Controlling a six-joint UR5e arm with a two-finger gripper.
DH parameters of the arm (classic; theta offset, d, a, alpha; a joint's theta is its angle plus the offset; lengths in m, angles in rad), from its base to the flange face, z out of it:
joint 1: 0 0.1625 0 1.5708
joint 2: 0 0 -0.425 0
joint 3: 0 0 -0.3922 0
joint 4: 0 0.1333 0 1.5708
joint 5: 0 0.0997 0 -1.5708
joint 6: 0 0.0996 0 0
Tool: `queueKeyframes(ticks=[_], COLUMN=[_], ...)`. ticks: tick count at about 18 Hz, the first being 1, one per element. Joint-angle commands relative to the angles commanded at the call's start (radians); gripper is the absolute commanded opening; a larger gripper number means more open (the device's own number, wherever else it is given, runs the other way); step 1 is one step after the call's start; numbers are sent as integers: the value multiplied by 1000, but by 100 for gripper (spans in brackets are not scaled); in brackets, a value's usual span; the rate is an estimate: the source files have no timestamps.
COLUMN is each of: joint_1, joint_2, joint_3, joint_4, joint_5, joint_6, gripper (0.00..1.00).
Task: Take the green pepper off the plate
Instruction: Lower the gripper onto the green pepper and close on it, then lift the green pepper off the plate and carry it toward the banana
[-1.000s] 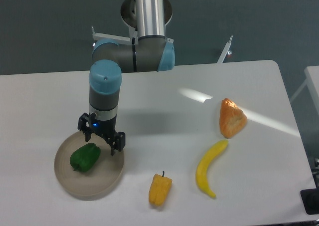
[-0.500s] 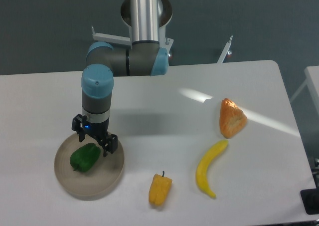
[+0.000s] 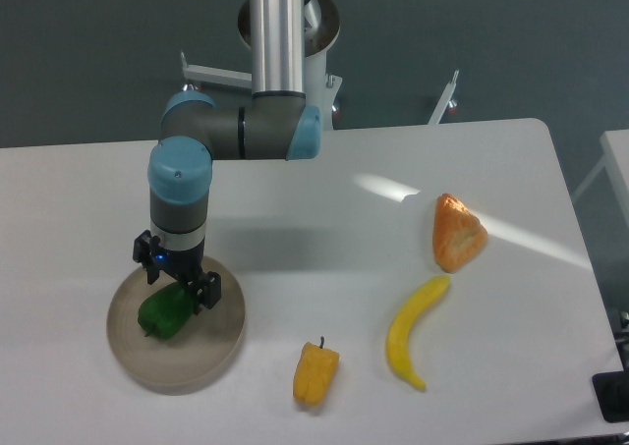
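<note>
Glossy lumpy green pepper, round plate

The plate sits at the counter's front left, with the pepper lying in its left half. The claw hangs over the pepper's rear, possibly touching it. Right of the plate, near the front edge, lies a second pepper; further right a banana, and behind that a pastry.
</note>
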Motion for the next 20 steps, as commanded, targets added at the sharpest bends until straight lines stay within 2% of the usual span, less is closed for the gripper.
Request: queueKeyframes(ticks=[2, 4, 5, 6, 8, 17, 20], joint_1=[0, 0, 0, 0, 0, 24, 96], joint_2=[0, 2, 2, 3, 3, 34, 77], joint_3=[5, 6, 6, 6, 6, 41, 48], joint_4=[0, 0, 0, 0, 0, -12, -24], joint_5=[-2, -2, -3, -3, -3, -5, 0], joint_6=[2, 2, 3, 3, 9, 26, 101], gripper=[99, 65, 52, 42, 35, 32, 32])
